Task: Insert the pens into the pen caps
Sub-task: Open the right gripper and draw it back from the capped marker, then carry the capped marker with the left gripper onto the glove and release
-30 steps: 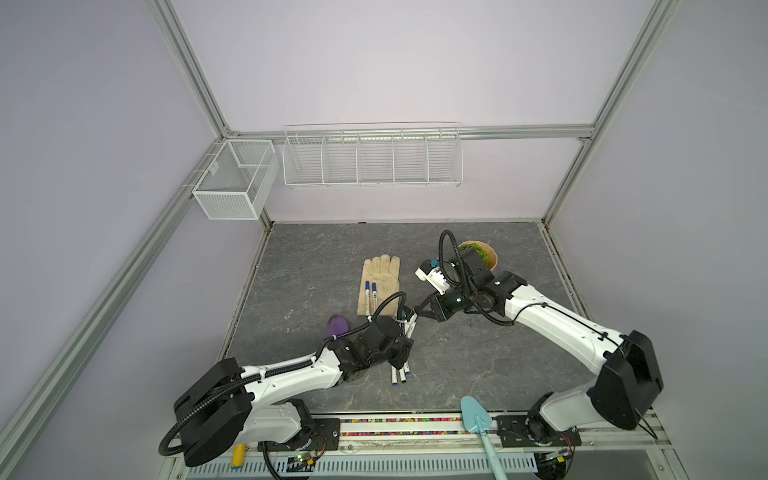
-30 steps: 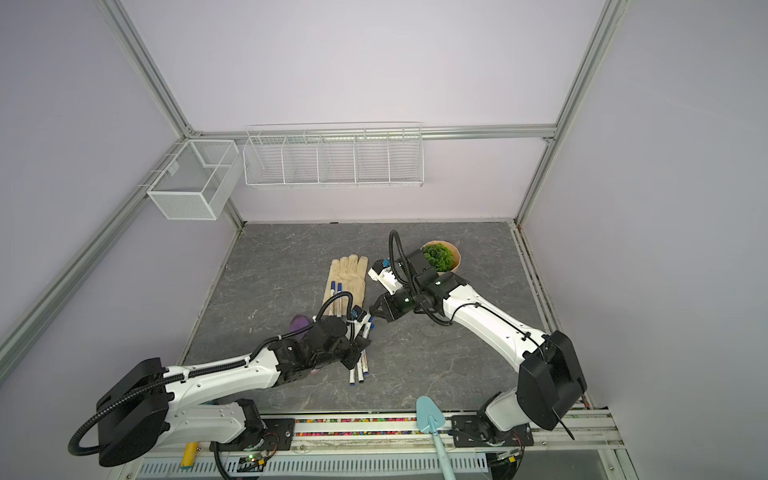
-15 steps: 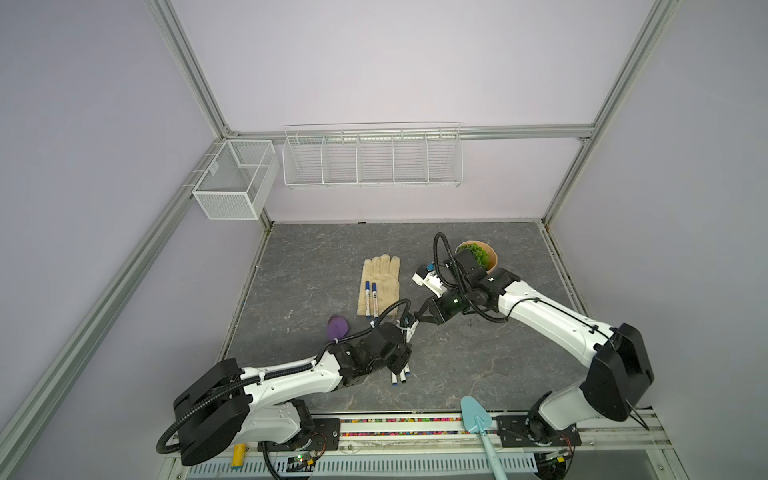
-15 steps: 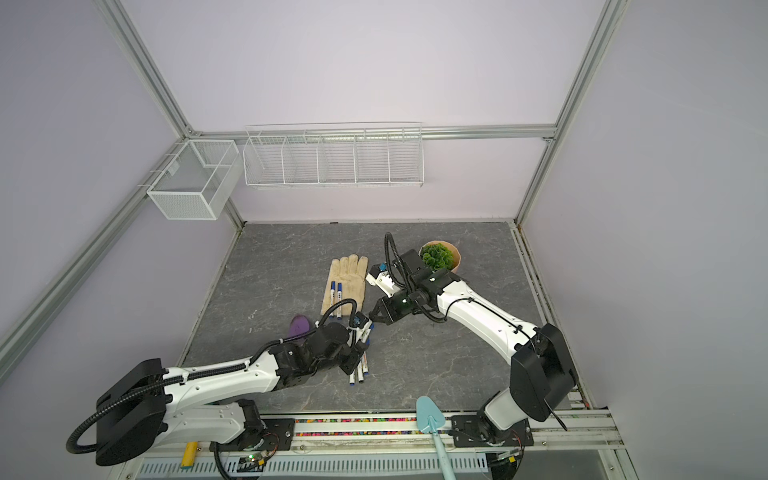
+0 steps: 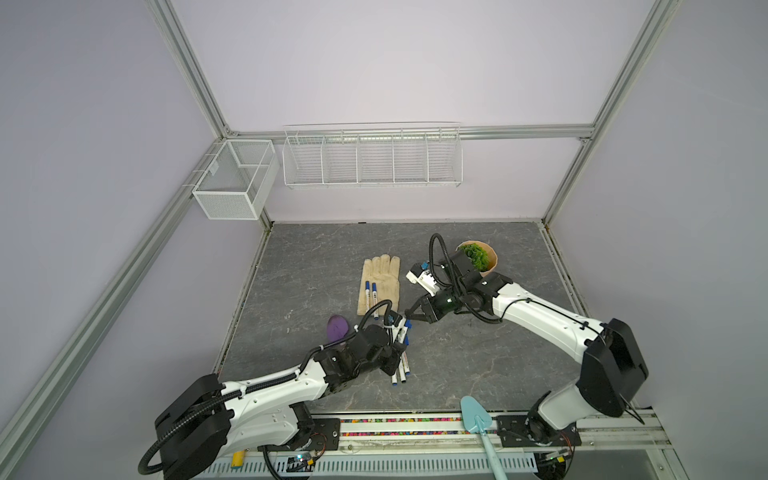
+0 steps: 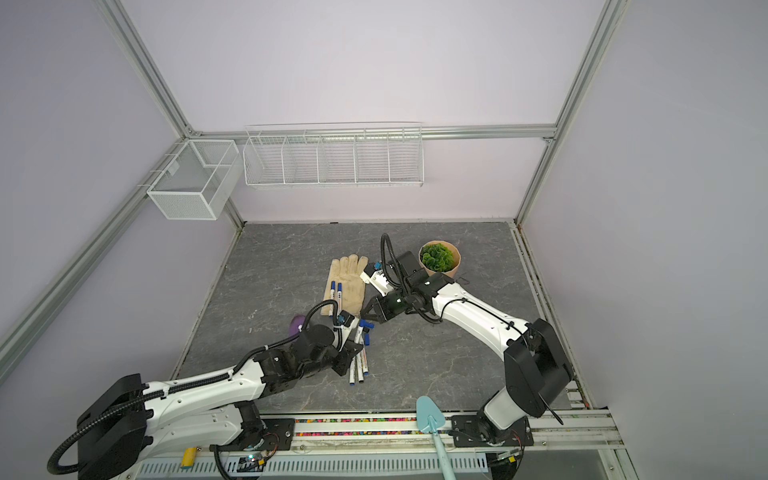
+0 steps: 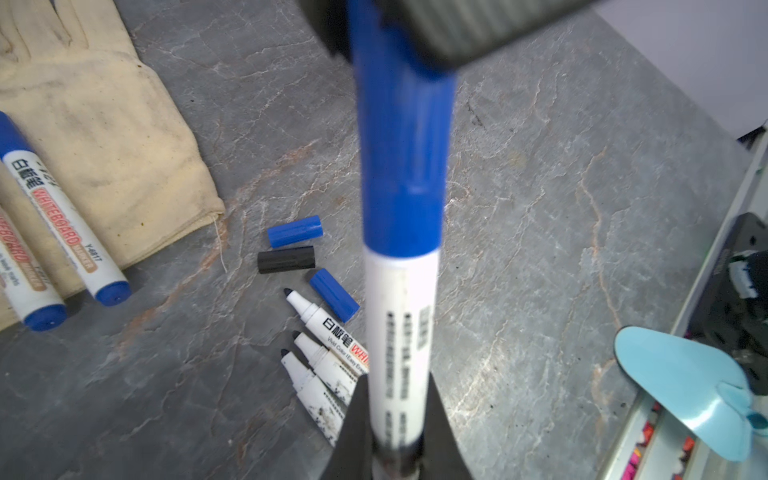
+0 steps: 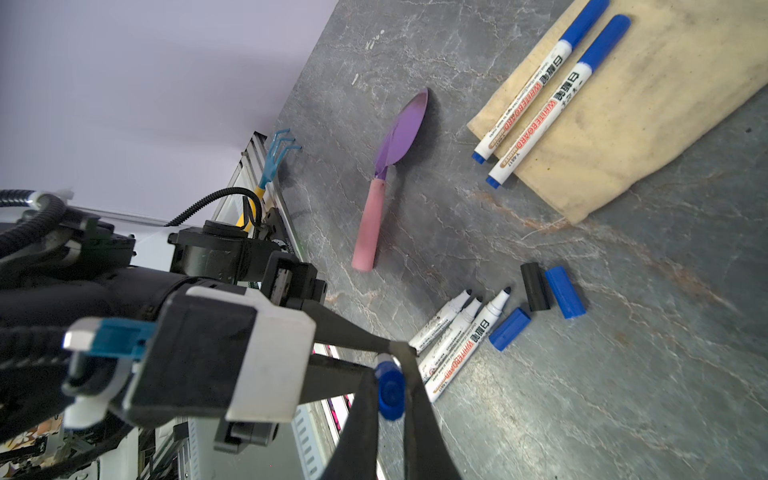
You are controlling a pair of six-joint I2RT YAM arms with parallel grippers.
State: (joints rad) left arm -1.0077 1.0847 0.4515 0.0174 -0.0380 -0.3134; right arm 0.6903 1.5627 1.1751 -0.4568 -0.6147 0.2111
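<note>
Blue cap [image 8: 391, 392] pinched in right claw [image 8: 390, 370] | left claw [image 7: 397, 403] grips pen [image 7: 401, 324] | right arm [image 5: 540, 320], left arm [image 5: 282, 384] stretched inward, converging

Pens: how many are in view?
6 pens. Two lie capped on the glove, three lie uncapped on the table, one is held in the left tool, its cap in the right tool. None seems hidden.
</note>
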